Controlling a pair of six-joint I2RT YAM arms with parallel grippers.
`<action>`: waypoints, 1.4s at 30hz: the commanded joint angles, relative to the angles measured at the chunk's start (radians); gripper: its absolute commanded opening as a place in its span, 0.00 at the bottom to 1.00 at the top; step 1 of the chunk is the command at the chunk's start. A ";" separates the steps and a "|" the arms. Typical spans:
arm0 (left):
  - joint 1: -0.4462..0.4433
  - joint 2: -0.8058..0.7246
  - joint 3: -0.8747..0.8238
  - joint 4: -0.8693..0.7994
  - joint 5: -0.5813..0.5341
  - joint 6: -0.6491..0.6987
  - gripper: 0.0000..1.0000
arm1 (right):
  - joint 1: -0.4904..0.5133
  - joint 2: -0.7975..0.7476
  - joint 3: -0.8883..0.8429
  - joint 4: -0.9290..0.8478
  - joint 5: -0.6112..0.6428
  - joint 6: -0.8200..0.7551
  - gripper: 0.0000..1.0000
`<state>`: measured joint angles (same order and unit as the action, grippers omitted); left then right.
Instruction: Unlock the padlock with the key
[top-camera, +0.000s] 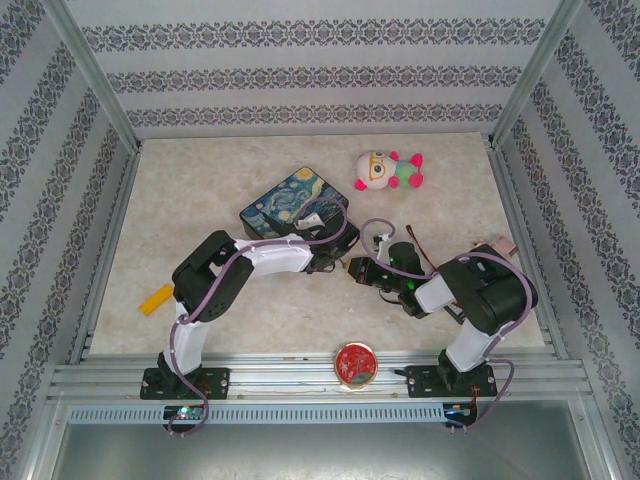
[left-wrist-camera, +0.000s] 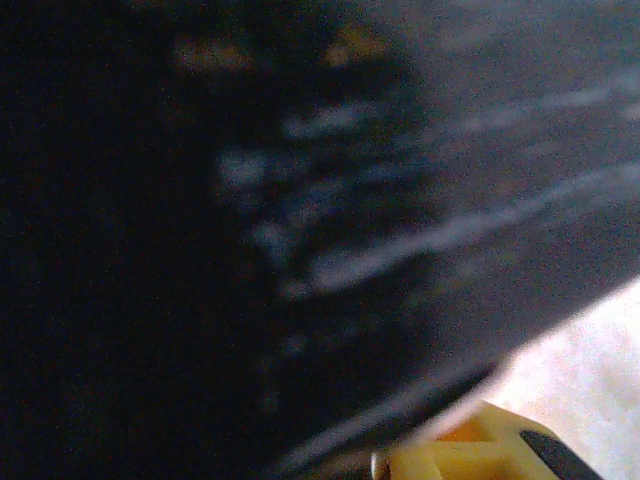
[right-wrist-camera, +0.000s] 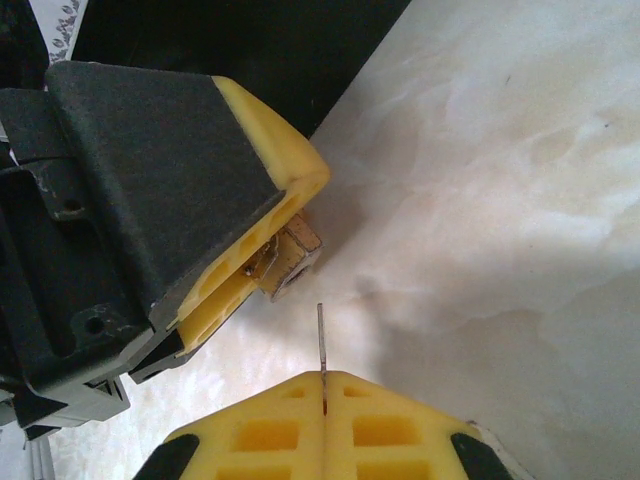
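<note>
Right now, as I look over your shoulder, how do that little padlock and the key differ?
The padlock is a blocky, brass-coloured lump, while the key is a thin dark sliver, far slimmer. The padlock is clamped in the left tool; the key is in the right tool, poking out past its tip. What they share: each is pinched between yellow pads, and they sit close together but not touching.

A pale, marbled beige table (top-camera: 470, 200) sits inside walls (top-camera: 300, 75) on the left, right and far sides, papered white with dark floral bands. Silvery metal posts (top-camera: 100, 85) rise at the far corners, and a metal rail (top-camera: 270, 378) runs along the near edge. The light is bright and even.
</note>
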<state>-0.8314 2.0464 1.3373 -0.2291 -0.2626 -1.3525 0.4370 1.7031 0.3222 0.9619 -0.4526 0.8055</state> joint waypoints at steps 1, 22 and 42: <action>-0.017 -0.022 -0.013 0.039 0.064 -0.009 0.26 | 0.011 0.013 0.047 0.046 -0.003 -0.007 0.00; -0.014 -0.052 -0.041 0.072 0.110 -0.035 0.26 | 0.011 0.033 0.063 0.086 0.017 0.004 0.00; 0.035 -0.125 -0.134 0.162 0.214 -0.217 0.27 | 0.015 -0.157 -0.104 0.124 0.131 0.045 0.00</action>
<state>-0.8093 1.9530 1.2293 -0.1184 -0.0849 -1.4849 0.4370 1.5890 0.2436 1.0401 -0.3748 0.8322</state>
